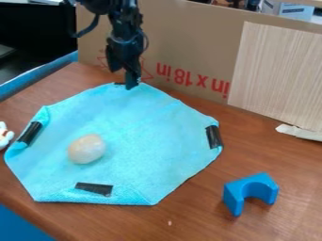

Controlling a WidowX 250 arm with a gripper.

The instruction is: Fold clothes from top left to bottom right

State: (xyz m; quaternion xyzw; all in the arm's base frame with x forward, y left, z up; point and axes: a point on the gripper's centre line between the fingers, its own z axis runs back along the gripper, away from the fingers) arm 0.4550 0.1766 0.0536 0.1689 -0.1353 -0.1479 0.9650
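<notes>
Cardboard [189, 52] behind brown tabletop [195, 212] and blue cloth [151, 136], pincer [130, 84] at its far edge, opening and hold unclear

- The place looked like a robotics lab or workshop; which of the two could not be told.
- A black robot arm [125, 35] hung over a wood-look bench [195, 212].
- Behind it stood a printed cardboard sheet [189, 42] as a makeshift wall, with a wood-grain panel [277, 70] against it.
- Strips of black tape [94, 188] lay on a blue cloth [151, 136].
- Past the cardboard sheet, at the top right, was a pale box [294, 11].
</notes>
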